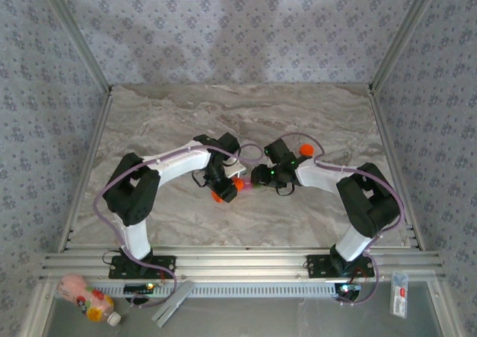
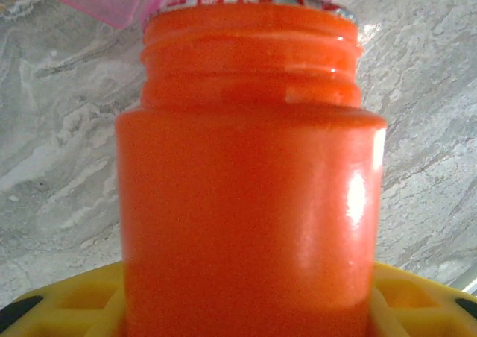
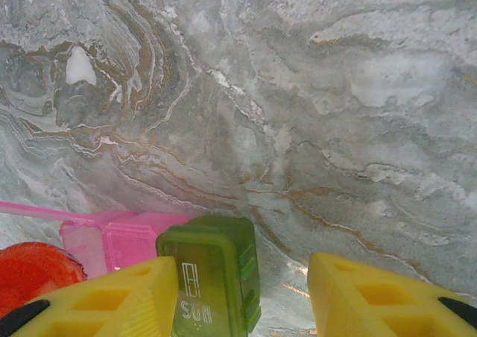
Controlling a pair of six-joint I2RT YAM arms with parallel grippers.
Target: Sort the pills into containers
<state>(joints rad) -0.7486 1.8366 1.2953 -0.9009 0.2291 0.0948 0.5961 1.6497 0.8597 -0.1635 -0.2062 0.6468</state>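
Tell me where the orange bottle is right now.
The orange bottle is held in the left hand above the middle of the table; the left wrist view shows its mouth at the pill case's pink compartment.

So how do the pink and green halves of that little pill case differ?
The pink compartment has its lid flipped open; the green compartment is closed. The green compartment's lid reads SUN; no lettering shows on the pink compartment. Both are small plastic boxes, joined side by side.

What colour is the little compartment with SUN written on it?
The SUN compartment is translucent green, beside a pink compartment; best seen in the right wrist view.
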